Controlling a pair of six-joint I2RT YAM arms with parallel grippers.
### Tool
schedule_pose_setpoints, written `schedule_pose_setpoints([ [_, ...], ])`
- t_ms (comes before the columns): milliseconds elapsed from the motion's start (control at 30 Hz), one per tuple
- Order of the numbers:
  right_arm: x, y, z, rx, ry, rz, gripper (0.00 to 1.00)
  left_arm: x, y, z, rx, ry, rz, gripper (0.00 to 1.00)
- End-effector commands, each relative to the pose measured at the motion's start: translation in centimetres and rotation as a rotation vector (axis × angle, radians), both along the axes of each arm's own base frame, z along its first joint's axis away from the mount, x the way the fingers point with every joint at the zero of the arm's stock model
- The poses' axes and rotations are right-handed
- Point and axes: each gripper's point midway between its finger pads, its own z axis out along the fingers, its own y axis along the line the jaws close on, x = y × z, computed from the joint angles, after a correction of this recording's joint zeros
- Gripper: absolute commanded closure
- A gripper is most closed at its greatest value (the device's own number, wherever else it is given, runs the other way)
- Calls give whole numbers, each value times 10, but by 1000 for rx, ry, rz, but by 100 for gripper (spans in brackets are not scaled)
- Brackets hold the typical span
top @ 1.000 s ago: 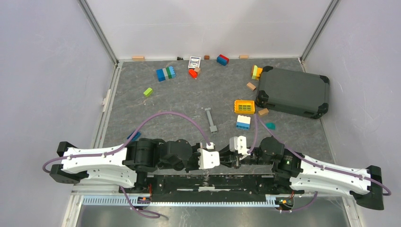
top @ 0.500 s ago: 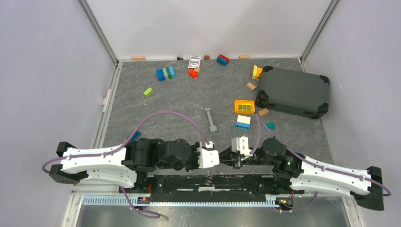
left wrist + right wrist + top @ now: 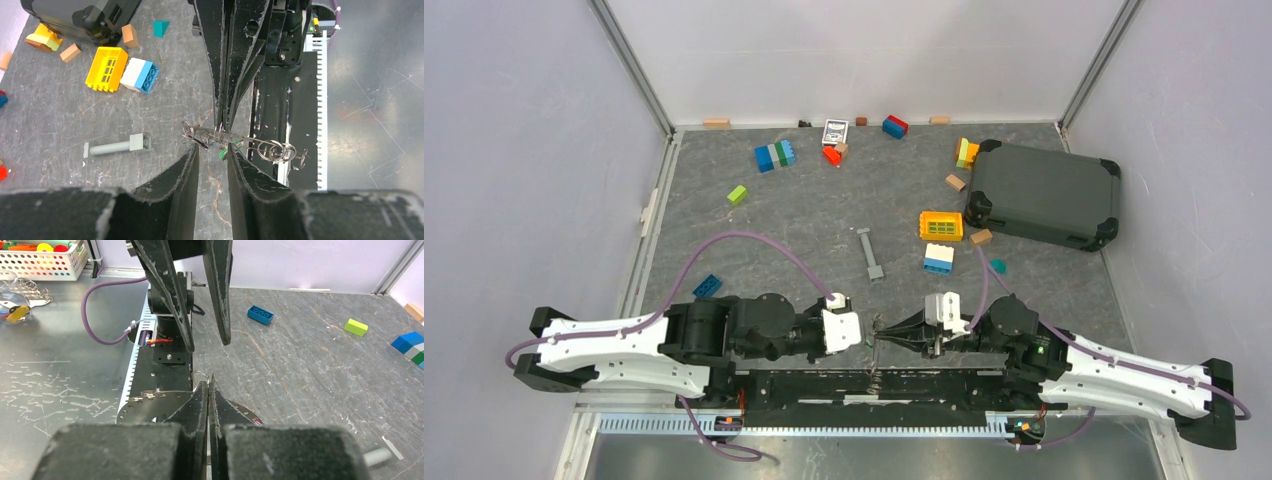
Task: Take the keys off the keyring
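The keyring (image 3: 192, 131) lies at the near edge of the grey mat (image 3: 804, 220), at 6 o'clock of the mat in the top view, just between the two arms. In the left wrist view it appears as a bundle of thin silver wire loops. More loops run from it toward 3 o'clock over the black base plate (image 3: 270, 100). The keys (image 3: 227, 152) are inside this bundle. One green head shows at about 5 o'clock from the ring, but the silver ones are too thin to separate from the wire. The right gripper (image 3: 221, 126) comes in from 12 o'clock in that view. Its two fingers are pressed together, with the tips pinching the wire of the keyring. The left gripper (image 3: 212, 150) reaches from 6 o'clock with its fingers a narrow way apart. It holds nothing, and its tips stand just beside the bundle, with the green head touching or almost touching one finger. In the top view the grey metal bar (image 3: 870, 253) lies at 12 o'clock from the keyring, well apart. The yellow grid block (image 3: 941, 225) and a white-and-blue brick (image 3: 938, 259) are at 1 o'clock. The dark case (image 3: 1044, 195) is at 2 o'clock.
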Motion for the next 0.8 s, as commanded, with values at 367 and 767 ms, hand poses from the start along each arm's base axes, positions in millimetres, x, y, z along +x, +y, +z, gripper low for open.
schedule_pose_setpoints([
  [367,3,-5,37,136,-51,-27,100,-11,-11,5,-124,85,-14,64],
  [767,2,-5,39,141,-52,-20,100,-11,-17,-1,-105,88,-16,67],
])
